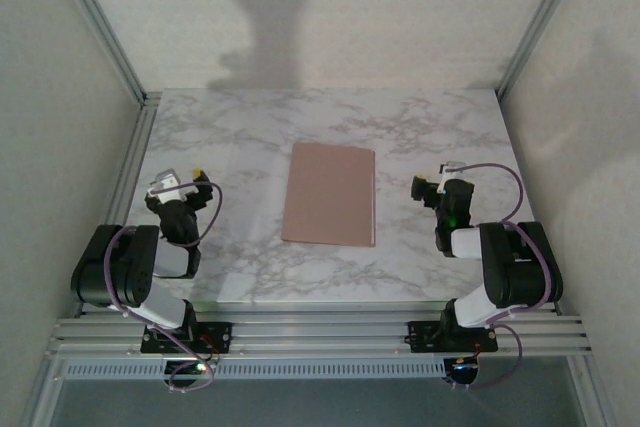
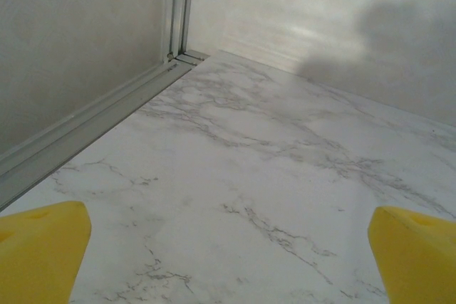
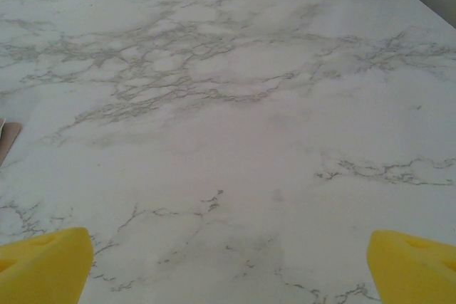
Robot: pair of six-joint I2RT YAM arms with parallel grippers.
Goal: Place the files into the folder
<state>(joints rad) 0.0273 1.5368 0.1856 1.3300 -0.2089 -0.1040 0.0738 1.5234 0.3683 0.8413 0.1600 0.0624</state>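
The left jaws and right jaws are spread apart, empty, either side of the shut folder (image 1: 330, 194) lying flat mid worktop (image 1: 240, 127); its cover is best pried up at the free edge, one layer only.

Left arm (image 1: 130, 267): folded at the elbow, with the forearm directed forward from its base. The left gripper (image 1: 185, 179) sits at the front of the wrist and grips nothing. In the left wrist view, the left gripper (image 2: 228, 261) has its jaws spread wide, with one yellow fingertip (image 2: 39, 250) at each lower corner.

Right arm (image 1: 505, 262): folded in a mirrored pose. The right gripper (image 1: 428, 182) points forward and slightly inward. In the right wrist view, the right gripper (image 3: 228, 268) is also spread wide and holds nothing.
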